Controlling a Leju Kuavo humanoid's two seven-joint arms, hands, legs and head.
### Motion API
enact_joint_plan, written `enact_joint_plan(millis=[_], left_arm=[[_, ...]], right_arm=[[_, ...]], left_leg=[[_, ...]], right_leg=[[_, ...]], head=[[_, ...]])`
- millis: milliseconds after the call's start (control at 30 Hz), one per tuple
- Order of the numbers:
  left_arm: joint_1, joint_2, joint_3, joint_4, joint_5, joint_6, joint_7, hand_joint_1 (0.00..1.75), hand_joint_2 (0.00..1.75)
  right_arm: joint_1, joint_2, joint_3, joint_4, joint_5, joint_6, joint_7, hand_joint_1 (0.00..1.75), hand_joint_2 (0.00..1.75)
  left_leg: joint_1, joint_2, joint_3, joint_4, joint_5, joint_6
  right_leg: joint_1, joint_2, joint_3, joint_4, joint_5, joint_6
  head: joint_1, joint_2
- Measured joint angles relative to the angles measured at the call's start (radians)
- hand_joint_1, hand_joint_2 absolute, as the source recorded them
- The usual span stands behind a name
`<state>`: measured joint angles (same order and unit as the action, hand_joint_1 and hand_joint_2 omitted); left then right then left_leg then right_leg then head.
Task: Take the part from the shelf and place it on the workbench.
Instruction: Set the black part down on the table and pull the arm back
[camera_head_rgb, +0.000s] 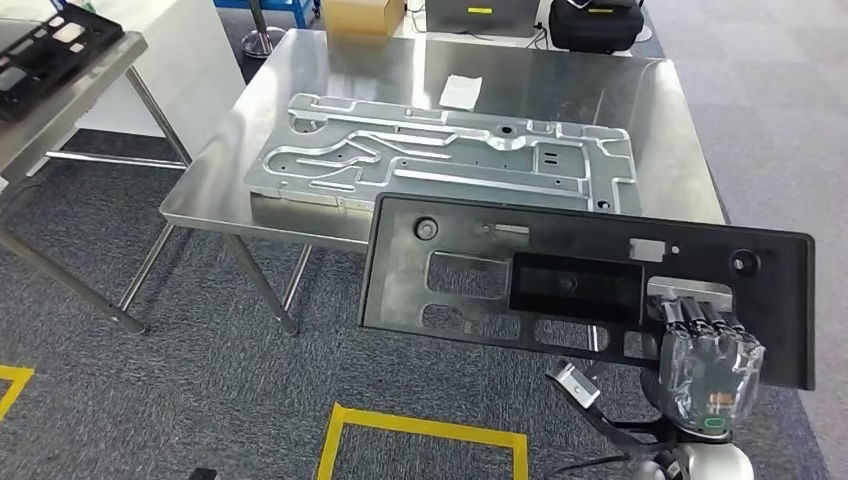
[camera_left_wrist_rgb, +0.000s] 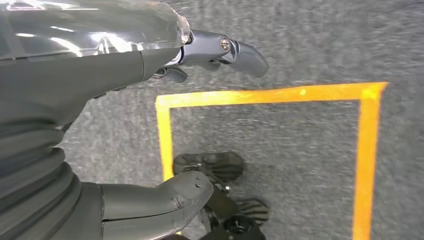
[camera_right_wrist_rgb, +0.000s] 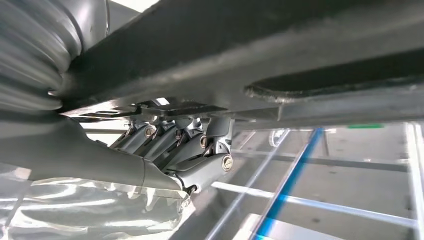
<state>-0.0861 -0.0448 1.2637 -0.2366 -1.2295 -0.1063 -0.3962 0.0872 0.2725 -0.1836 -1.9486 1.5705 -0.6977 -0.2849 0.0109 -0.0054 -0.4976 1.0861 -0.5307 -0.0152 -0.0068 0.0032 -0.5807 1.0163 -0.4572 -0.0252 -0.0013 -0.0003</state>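
The right hand (camera_head_rgb: 706, 352), at about five o'clock in the head view, grips the near edge of a flat black part (camera_head_rgb: 560, 280) pierced with cutouts, held above the floor just short of the steel workbench (camera_head_rgb: 660, 110), while the left hand (camera_left_wrist_rgb: 125, 100) hangs with fingers apart, holding nothing.

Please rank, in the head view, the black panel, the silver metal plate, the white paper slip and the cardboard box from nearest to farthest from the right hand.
1. black panel, held by the right hand
2. silver metal plate, mid-table
3. white paper slip, beyond the plate
4. cardboard box, past the table's far edge
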Motion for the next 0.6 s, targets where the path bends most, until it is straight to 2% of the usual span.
enact_joint_plan(millis=[33, 100, 133, 167, 200, 267, 300, 333, 400, 467, 500, 533, 600], left_arm=[[-0.001, 0.001, 0.000, 0.000, 0.000, 0.000, 0.000, 0.00, 1.75], [-0.001, 0.001, 0.000, 0.000, 0.000, 0.000, 0.000, 0.00, 1.75], [0.001, 0.001, 0.000, 0.000, 0.000, 0.000, 0.000, 0.00, 1.75], [0.003, 0.001, 0.000, 0.000, 0.000, 0.000, 0.000, 0.00, 1.75], [0.004, 0.001, 0.000, 0.000, 0.000, 0.000, 0.000, 0.00, 1.75], [0.006, 0.002, 0.000, 0.000, 0.000, -0.001, 0.000, 0.00, 1.75], [0.006, 0.003, 0.000, 0.000, 0.000, -0.002, 0.001, 0.00, 1.75], [0.006, 0.003, 0.000, 0.000, 0.000, -0.002, 0.003, 0.00, 1.75], [0.007, 0.004, 0.000, 0.000, 0.000, -0.003, 0.005, 0.00, 1.75], [0.008, 0.004, 0.000, 0.000, 0.000, -0.003, 0.005, 0.00, 1.75], [0.008, 0.004, 0.000, 0.000, 0.000, -0.003, 0.005, 0.00, 1.75], [0.006, 0.004, 0.000, 0.000, 0.000, -0.003, 0.005, 0.00, 1.75], [0.005, 0.004, 0.000, 0.000, 0.000, -0.003, 0.005, 0.00, 1.75]], right_arm=[[0.004, -0.006, 0.004, -0.003, 0.000, 0.000, 0.019, 1.75, 1.75], [0.015, -0.019, 0.012, -0.006, 0.000, 0.000, 0.052, 1.75, 1.75], [0.021, -0.026, 0.017, -0.005, 0.000, 0.000, 0.068, 1.75, 1.75], [0.027, -0.033, 0.022, -0.003, 0.000, 0.000, 0.082, 1.75, 1.75], [0.031, -0.040, 0.027, -0.001, 0.000, 0.000, 0.094, 1.75, 1.75], [0.034, -0.050, 0.034, 0.004, 0.000, 0.000, 0.109, 1.75, 1.75], [0.034, -0.054, 0.036, 0.008, 0.000, 0.000, 0.113, 1.75, 1.75], [0.033, -0.057, 0.039, 0.013, 0.000, 0.000, 0.115, 1.75, 1.75], [0.032, -0.064, 0.045, 0.023, 0.000, 0.001, 0.119, 1.75, 1.75], [0.032, -0.072, 0.050, 0.031, 0.000, 0.001, 0.122, 1.75, 1.75], [0.031, -0.075, 0.052, 0.034, 0.000, 0.001, 0.124, 1.75, 1.75], [0.029, -0.079, 0.053, 0.037, 0.000, 0.001, 0.124, 1.75, 1.75], [0.026, -0.085, 0.055, 0.042, 0.000, 0.001, 0.127, 1.75, 1.75]], left_leg=[[0.002, 0.001, -0.023, 0.045, -0.024, -0.003], [0.002, 0.001, -0.095, 0.156, -0.080, -0.008], [0.002, 0.001, -0.128, 0.193, -0.094, -0.010], [0.002, 0.001, -0.148, 0.203, -0.090, -0.011], [0.002, 0.001, -0.151, 0.175, -0.061, -0.010], [0.001, 0.002, -0.119, 0.053, 0.031, -0.004], [-0.001, 0.003, -0.103, 0.000, 0.052, 0.000], [-0.004, 0.004, -0.092, -0.032, 0.056, 0.006], [-0.009, 0.004, -0.084, -0.048, 0.040, 0.021], [-0.006, 0.001, -0.066, -0.058, 0.055, 0.039], [-0.004, 0.000, -0.057, -0.060, 0.058, 0.045], [-0.003, -0.001, -0.049, -0.062, 0.058, 0.050], [-0.003, -0.001, -0.043, -0.063, 0.050, 0.054]], right_leg=[[0.000, -0.001, 0.010, -0.001, -0.004, -0.005], [0.001, 0.000, 0.021, -0.001, -0.016, -0.010], [0.002, 0.001, 0.026, -0.001, -0.022, -0.009], [0.002, 0.002, 0.032, 0.000, -0.028, -0.009], [0.002, 0.003, 0.040, 0.000, -0.035, -0.007], [0.002, 0.002, 0.060, 0.000, -0.050, -0.001], [0.003, 0.003, 0.068, 0.001, -0.057, 0.003], [0.003, 0.003, 0.074, 0.000, -0.064, 0.010], [0.004, 0.003, 0.083, 0.007, -0.067, 0.025], [0.003, 0.002, 0.088, 0.025, -0.070, 0.037], [0.002, 0.002, 0.080, 0.046, -0.078, 0.042], [0.001, 0.001, 0.057, 0.086, -0.097, 0.047], [-0.001, 0.001, -0.027, 0.204, -0.148, 0.055]], head=[[-0.002, 0.000], [-0.005, 0.000], [-0.006, 0.000], [-0.005, 0.000], [-0.006, 0.000], [-0.005, 0.000], [-0.005, 0.000], [-0.004, 0.000], [-0.003, 0.000], [-0.002, 0.000], [-0.001, 0.000], [0.001, 0.000], [0.004, 0.000]])
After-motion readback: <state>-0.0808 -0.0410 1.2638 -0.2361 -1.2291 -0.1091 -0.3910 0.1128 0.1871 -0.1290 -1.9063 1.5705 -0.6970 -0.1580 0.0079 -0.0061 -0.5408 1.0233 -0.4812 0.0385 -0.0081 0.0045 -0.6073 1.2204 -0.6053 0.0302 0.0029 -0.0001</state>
